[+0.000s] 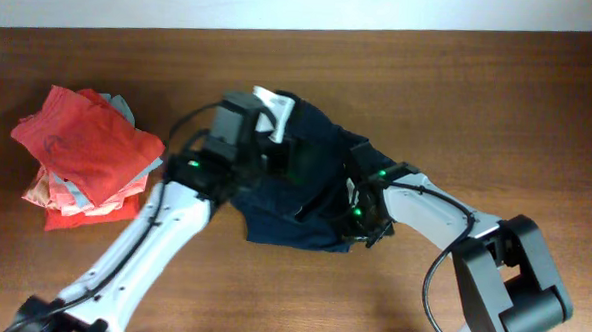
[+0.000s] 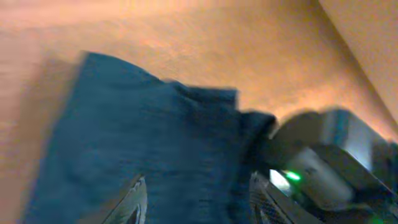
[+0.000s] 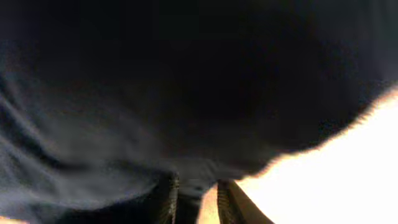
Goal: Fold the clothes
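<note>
The dark navy garment (image 1: 310,192) lies crumpled in the middle of the wooden table. It also fills the left wrist view (image 2: 143,143) and the right wrist view (image 3: 186,81). My left gripper (image 1: 278,125) hovers over the garment's back left part. In its own view its fingers (image 2: 199,202) are spread wide with only cloth below them. My right gripper (image 1: 359,224) is at the garment's front right edge. In its own view its fingers (image 3: 198,196) are close together with a small gap between them.
A pile of red-coral and light-blue garments (image 1: 86,157) sits at the left of the table. The right arm's body with a green light (image 2: 311,171) shows close to the left gripper. The table's back edge (image 1: 302,31) meets a white wall.
</note>
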